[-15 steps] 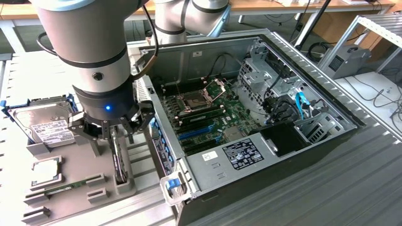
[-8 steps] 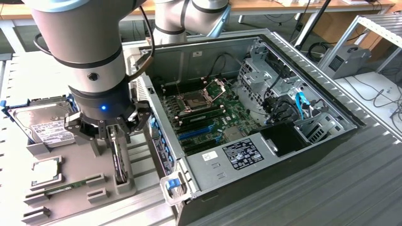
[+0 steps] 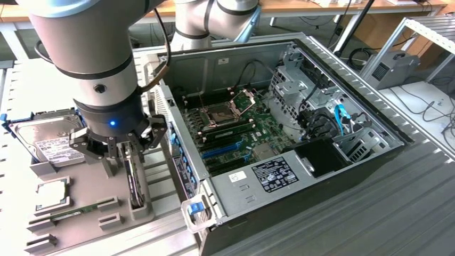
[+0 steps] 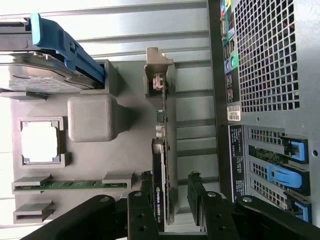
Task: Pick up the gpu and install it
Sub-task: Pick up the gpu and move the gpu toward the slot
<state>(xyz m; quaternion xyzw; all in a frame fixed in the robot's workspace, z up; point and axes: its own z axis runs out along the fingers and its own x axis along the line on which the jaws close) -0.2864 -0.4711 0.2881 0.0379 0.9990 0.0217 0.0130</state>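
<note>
gripper (image 3: 119,152) (image 4: 170,177): hangs directly over the gpu, fingers part open, one on each side of the card, not closed on it.
gpu (image 3: 135,184) (image 4: 159,160): stands on edge in a slot of the grey parts tray (image 3: 89,178), at 8 o'clock from the open computer case (image 3: 206,66) in the exterior view.
hard drive (image 3: 50,140): on the same tray, at 9 o'clock from the gripper.

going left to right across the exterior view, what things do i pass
hard drive → gpu standing on edge in its holder → motherboard inside the open computer case → blue cable → grey box beyond the case
</note>
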